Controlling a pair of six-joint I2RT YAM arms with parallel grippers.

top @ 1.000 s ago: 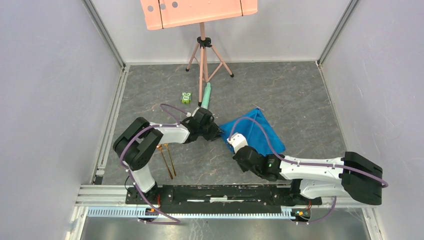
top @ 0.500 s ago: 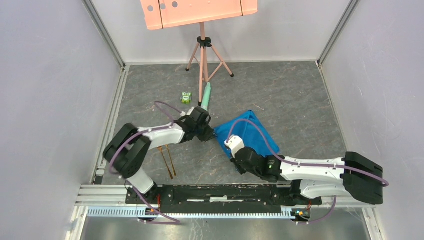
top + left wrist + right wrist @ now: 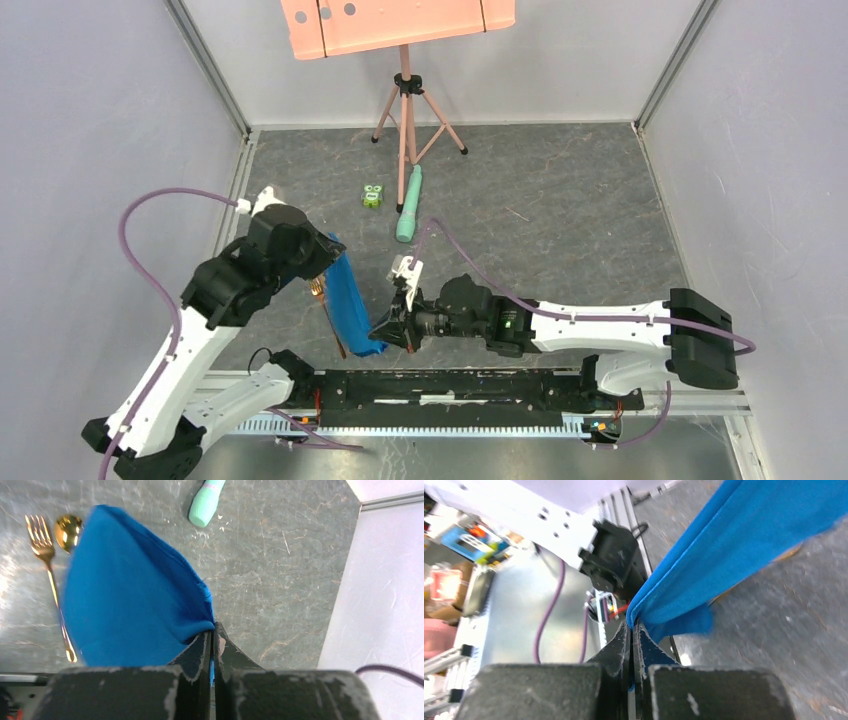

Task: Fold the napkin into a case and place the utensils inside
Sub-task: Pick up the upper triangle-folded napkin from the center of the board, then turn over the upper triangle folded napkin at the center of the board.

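Napkin hangs stretched taut in mid-air — left gripper clamped shut on its far end, right gripper pinching its near end — held above the fork and spoon, probably to tension it for folding.

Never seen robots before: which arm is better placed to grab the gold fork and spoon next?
Likely left: the fork and spoon lie on the left gripper side of the napkin; the right gripper is across it. Both clamp it.
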